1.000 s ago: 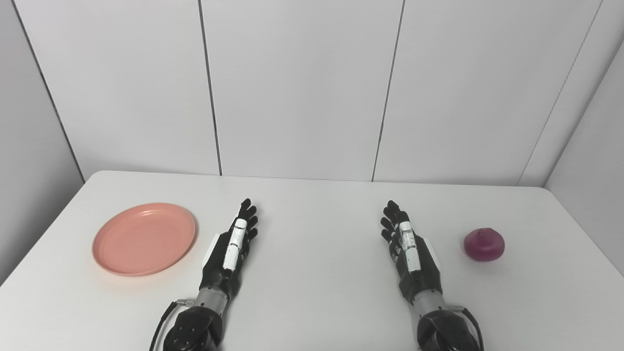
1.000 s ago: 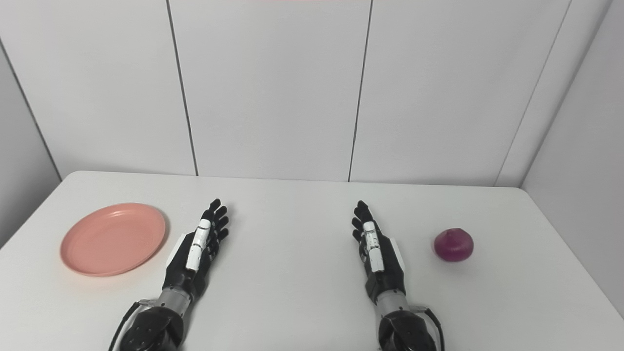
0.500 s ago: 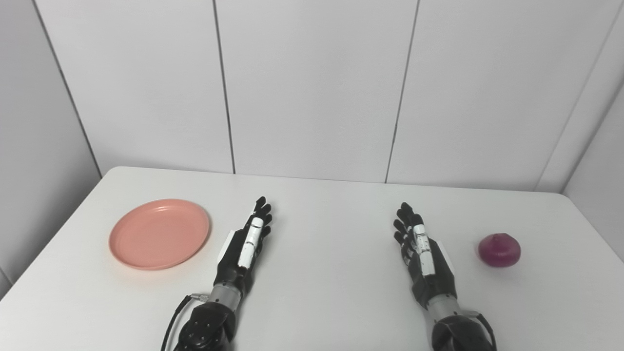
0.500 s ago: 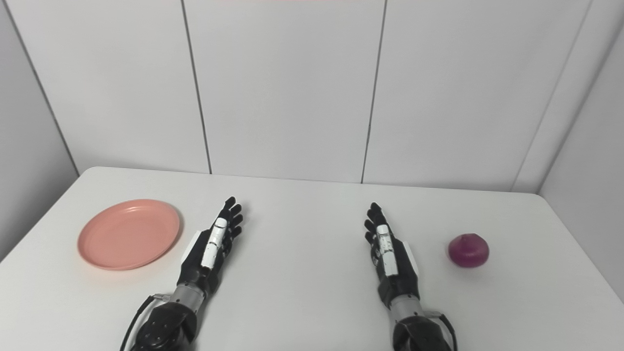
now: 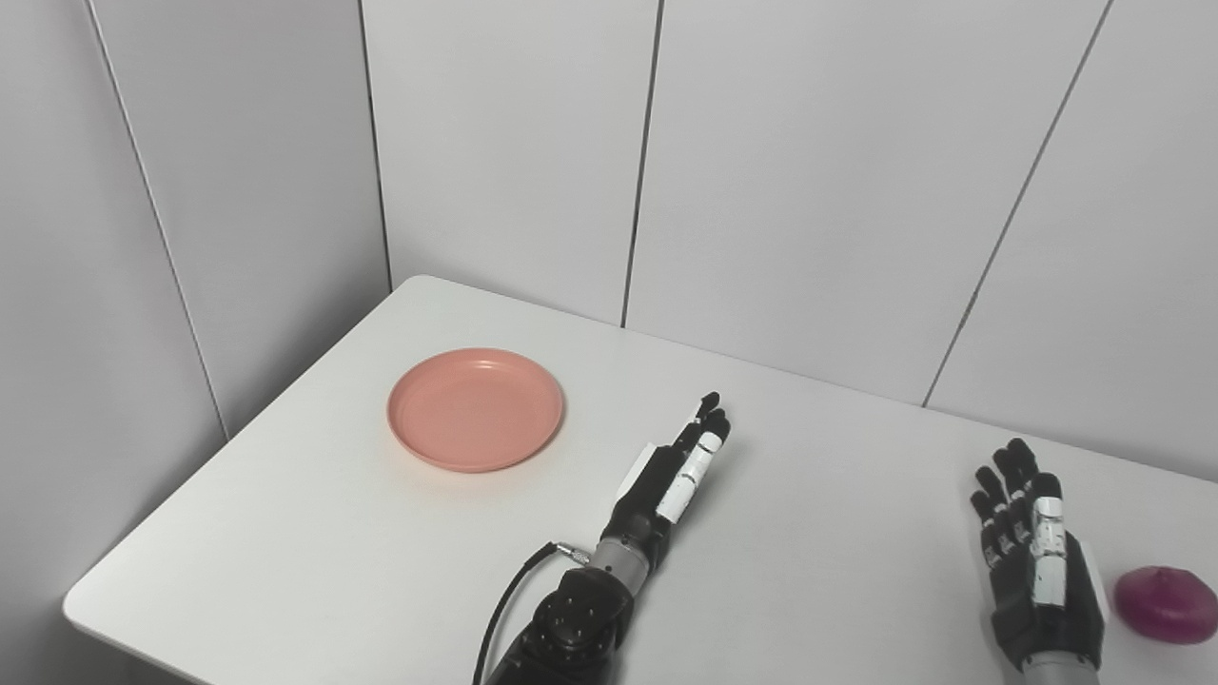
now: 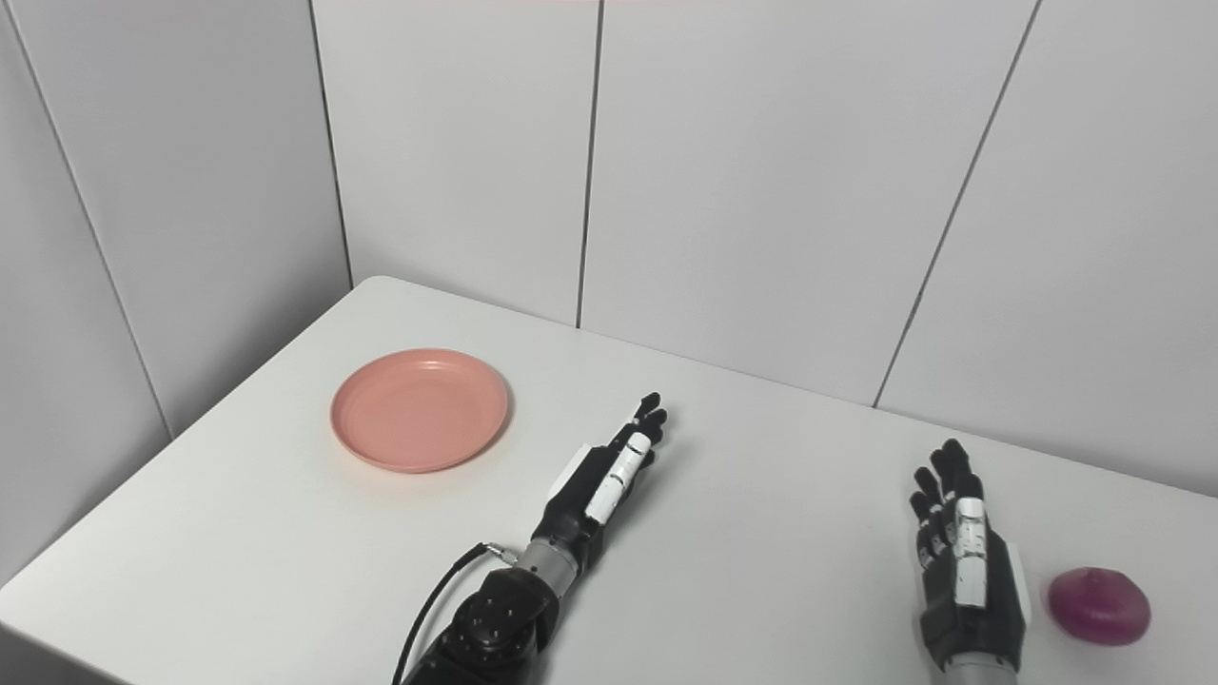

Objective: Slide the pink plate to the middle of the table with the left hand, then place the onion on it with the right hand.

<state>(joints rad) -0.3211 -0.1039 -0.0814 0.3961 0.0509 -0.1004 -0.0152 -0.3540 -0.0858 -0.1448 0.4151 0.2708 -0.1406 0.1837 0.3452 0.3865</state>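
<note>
A pink plate (image 5: 475, 408) lies flat near the table's far left corner, with nothing on it. My left hand (image 5: 668, 479) hovers just over the table to the plate's right, fingers straight and apart, open, a short gap from the rim. A purple onion (image 5: 1165, 603) sits at the lower right of the picture. Just left of the onion my right hand (image 5: 1032, 558) hovers open, not touching it.
The white table (image 6: 780, 495) ends at a left edge and a rounded front left corner (image 5: 86, 609). Grey wall panels (image 5: 780, 171) stand behind the table and along its left side. A black cable (image 5: 509, 604) runs from my left wrist.
The whole picture has swung to the left, so the camera has turned. The plate and the onion appear to keep their places on the table; both hands have moved a little.
</note>
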